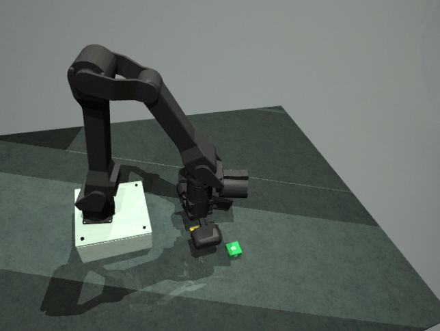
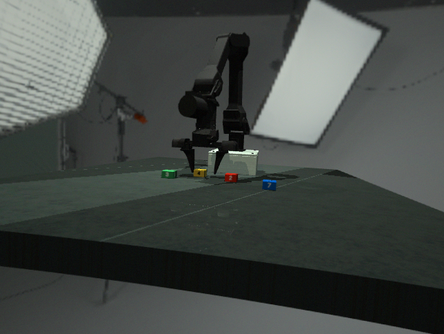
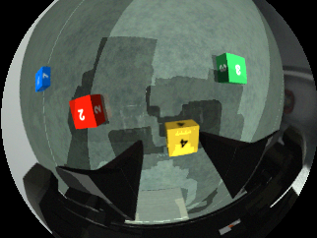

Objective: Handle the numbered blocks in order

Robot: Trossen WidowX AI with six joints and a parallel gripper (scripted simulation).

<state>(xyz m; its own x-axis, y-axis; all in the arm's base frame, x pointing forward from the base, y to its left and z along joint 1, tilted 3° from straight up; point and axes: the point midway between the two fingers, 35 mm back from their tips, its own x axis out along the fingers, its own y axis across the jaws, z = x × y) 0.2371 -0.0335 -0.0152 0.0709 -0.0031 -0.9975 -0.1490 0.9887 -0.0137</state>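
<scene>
My gripper point(image 2: 204, 173) point(image 3: 171, 140) is open and low over the table, with its fingertips on either side of the yellow block. The yellow block point(image 1: 193, 228) point(image 2: 199, 172) point(image 3: 182, 140) shows 4 and stands nearer one fingertip in the wrist view; in the top view a finger mostly hides it. The green block point(image 1: 234, 249) point(image 2: 169, 174) point(image 3: 231, 69) shows 3, outside the fingers. The red block point(image 2: 231, 177) point(image 3: 88, 112) shows 2, on the other side. The blue block point(image 2: 269, 185) point(image 3: 43, 79) shows 7, farthest from the gripper. The arm hides red and blue in the top view.
The arm's pale base box point(image 1: 113, 245) point(image 2: 233, 163) stands behind the blocks as the exterior camera looks. The dark green table top point(image 1: 302, 263) point(image 2: 150, 215) carries the arm's shadow around the yellow block.
</scene>
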